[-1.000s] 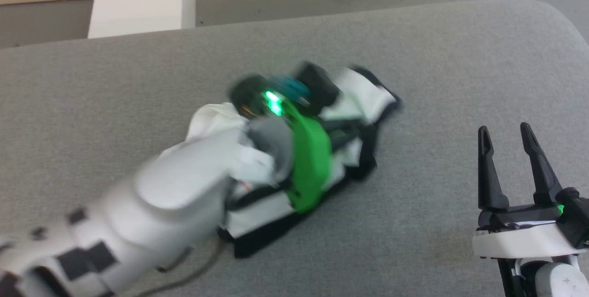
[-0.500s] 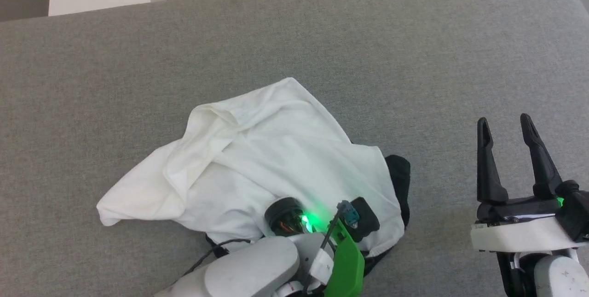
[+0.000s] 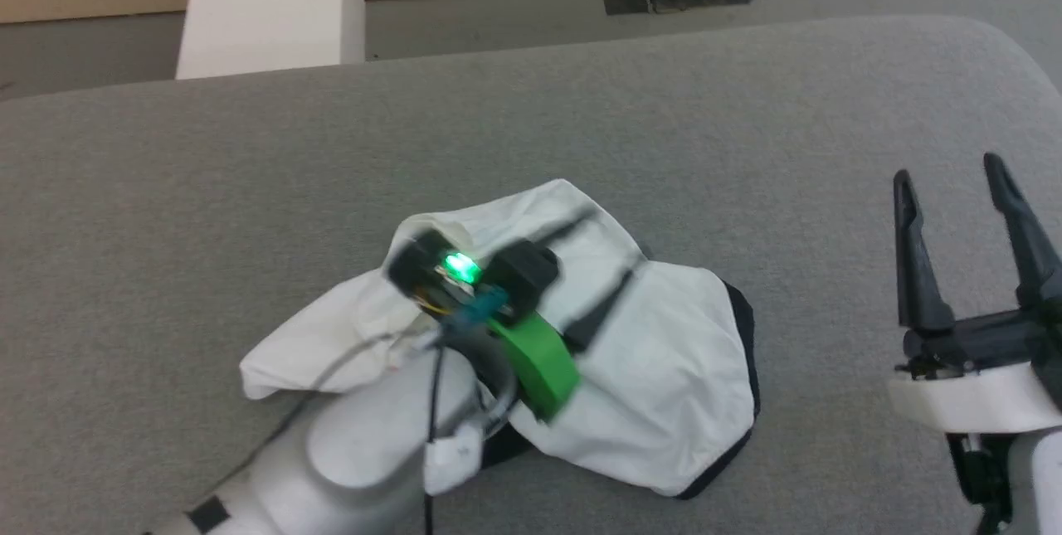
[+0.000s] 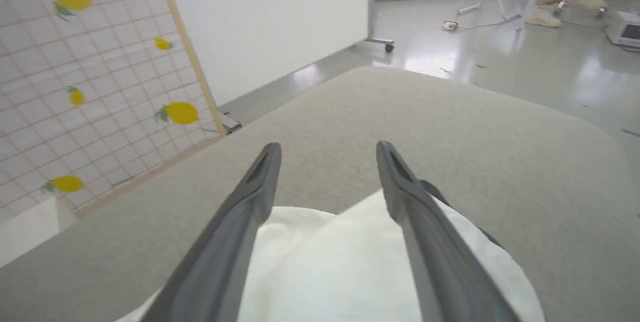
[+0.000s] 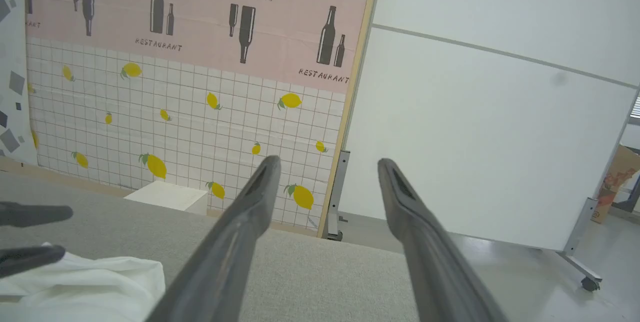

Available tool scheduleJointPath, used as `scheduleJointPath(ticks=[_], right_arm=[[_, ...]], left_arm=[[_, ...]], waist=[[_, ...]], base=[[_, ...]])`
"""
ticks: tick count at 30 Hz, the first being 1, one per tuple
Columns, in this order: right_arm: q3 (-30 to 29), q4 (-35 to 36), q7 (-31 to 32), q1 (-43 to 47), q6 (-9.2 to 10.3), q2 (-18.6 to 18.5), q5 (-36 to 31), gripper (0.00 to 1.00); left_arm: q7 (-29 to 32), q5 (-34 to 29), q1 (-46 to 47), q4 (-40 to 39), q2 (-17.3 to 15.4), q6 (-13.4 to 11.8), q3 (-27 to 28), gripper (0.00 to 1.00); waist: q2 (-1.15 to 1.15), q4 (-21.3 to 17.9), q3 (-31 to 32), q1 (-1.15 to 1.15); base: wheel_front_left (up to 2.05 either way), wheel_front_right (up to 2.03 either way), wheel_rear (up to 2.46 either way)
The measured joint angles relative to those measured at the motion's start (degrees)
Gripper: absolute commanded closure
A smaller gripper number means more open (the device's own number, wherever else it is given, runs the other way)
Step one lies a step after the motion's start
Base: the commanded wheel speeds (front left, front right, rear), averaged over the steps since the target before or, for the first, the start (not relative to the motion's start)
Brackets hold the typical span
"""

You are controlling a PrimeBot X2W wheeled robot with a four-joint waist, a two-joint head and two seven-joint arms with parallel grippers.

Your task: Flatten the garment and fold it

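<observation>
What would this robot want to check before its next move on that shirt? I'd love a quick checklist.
1. Left gripper open, holding nothing: ok.
2. Right gripper open, apart from the garment: ok.
3. Garment flat: not ok, bunched in a heap.
4. Garment wholly on the grey surface: ok.
5. Sleeves easy to pick out: cannot tell, there is just a black edge along one side.

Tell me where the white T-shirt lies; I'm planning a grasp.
Head view: the crumpled white cloth T-shirt lies mid-table on grey padding, under the left gripper, left of the right gripper.
</observation>
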State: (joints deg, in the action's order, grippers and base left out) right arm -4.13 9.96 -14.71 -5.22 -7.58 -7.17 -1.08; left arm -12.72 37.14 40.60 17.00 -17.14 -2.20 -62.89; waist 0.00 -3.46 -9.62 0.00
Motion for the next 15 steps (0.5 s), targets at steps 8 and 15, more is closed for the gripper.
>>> scheduleJointPath(ticks=[8,15], right_arm=[[7.7,-3.71,0.0,-8.53,0.0,-14.21,3.67,0.0],[24.14,-15.21,4.55,-21.2,0.0,-25.99,13.72,0.0]], left_arm=[[-2.08,-9.42,-9.04,-12.6,-6.36,-18.52,22.69,0.0],[-2.08,-14.57,-22.29,-16.22,-5.77,-22.29,37.35,0.0]], waist=[[0.0,4.47,2.61,0.0],[0.0,7.12,2.37,0.0]], base=[[0.0,0.0,0.0],[0.0,0.0,0.0]])
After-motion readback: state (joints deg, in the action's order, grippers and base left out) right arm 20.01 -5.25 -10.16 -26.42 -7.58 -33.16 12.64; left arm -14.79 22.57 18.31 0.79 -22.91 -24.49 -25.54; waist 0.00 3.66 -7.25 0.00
